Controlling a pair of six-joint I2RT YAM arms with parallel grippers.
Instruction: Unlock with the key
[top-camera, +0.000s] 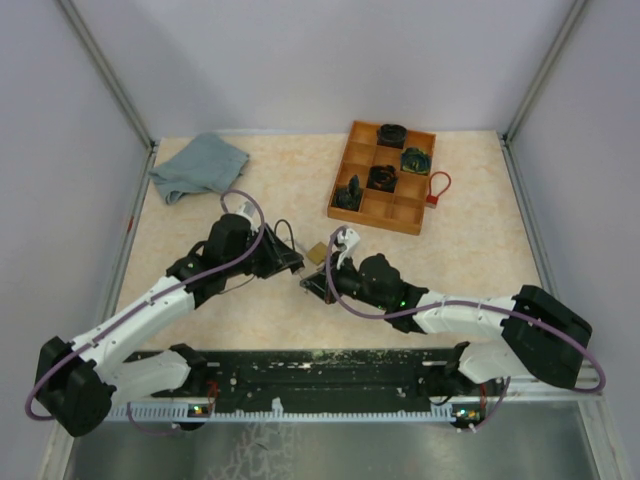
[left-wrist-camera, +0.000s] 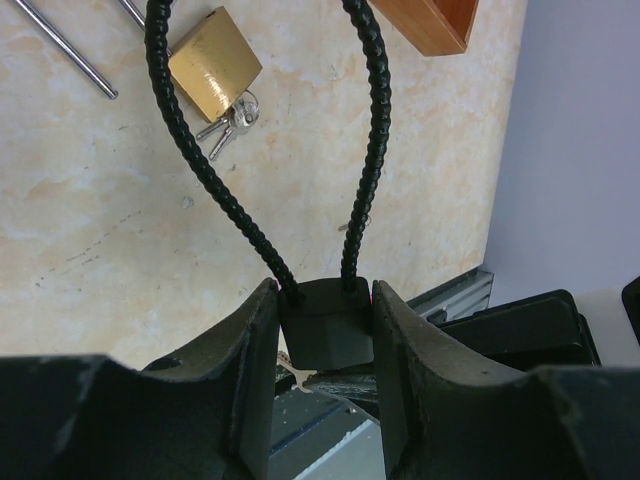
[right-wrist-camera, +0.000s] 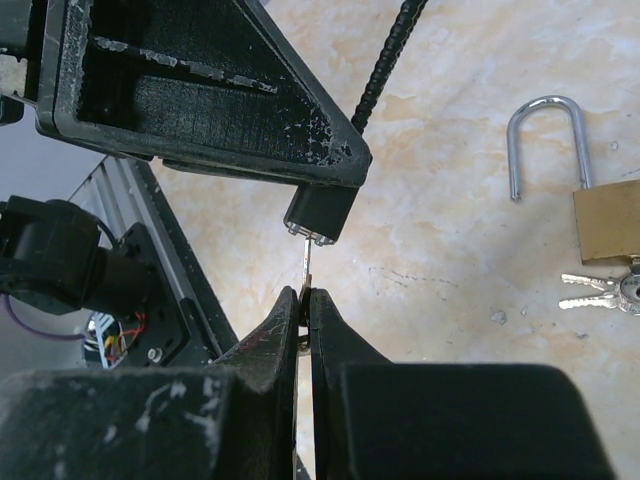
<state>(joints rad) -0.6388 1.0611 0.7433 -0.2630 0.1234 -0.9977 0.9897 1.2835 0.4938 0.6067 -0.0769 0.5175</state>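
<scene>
Four dark items (top-camera: 382, 178) in separate tray (top-camera: 406, 212) compartments; cable lock (left-wrist-camera: 325, 335) in left claw (left-wrist-camera: 324, 295)

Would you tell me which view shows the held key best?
Right wrist: the key runs from the right pincer into the black lock. Left wrist shows just the lock; overhead the key is too small.

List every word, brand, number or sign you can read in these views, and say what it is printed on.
None: no text is legible in any view.
The brass padlock shows a bare face.
The black cable lock body is plain.
The keys beside the padlock are too small to tell.
</scene>
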